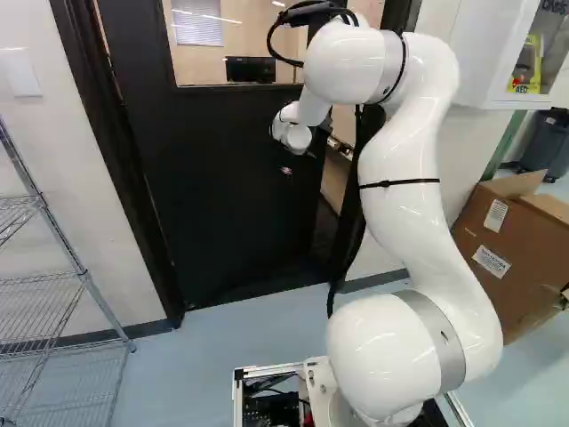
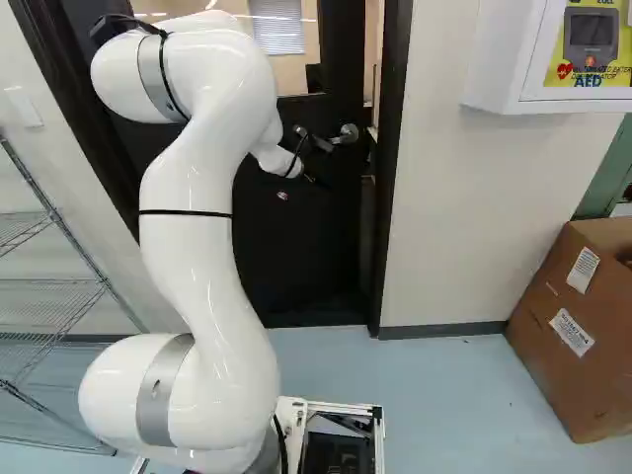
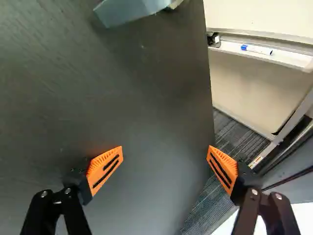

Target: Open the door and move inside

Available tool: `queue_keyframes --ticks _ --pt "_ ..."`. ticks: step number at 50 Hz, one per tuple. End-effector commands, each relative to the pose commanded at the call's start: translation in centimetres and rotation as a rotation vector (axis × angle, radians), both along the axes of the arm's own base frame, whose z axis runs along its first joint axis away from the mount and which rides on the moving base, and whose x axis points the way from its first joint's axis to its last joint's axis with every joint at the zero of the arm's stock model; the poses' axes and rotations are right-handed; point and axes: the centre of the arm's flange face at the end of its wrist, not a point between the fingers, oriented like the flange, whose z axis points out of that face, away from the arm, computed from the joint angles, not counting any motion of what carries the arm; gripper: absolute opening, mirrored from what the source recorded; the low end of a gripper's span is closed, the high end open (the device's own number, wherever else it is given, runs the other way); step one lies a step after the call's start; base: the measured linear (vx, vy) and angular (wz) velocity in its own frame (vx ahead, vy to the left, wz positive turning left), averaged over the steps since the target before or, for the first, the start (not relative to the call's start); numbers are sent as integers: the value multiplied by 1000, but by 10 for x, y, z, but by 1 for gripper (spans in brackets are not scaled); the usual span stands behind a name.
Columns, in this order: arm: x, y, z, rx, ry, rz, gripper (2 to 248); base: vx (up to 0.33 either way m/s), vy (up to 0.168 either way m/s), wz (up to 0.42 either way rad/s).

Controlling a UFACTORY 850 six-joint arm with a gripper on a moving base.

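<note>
Door (image 1: 222, 196) stands ajar at eleven o'clock in the left base view. Tool (image 3: 165, 152) spread; widening and entry remain.

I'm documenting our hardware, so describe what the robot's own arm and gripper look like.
The arm is glossy white with rounded joints, grey bands, thin black straps and a black cable looping near its far end. The gripper is black with silvery screws; its two fingers carry wedge-shaped orange pads with dark slots.
</note>
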Motion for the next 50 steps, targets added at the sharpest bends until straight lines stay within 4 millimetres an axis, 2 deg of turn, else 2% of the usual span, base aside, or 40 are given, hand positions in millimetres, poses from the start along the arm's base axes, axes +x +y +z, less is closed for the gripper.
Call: queue_keyframes --ticks 29,50 --pt "4 57 2 -147 -21 253 247 0 0 0" --pt "18 101 1 -285 -60 467 247 0 0 0"
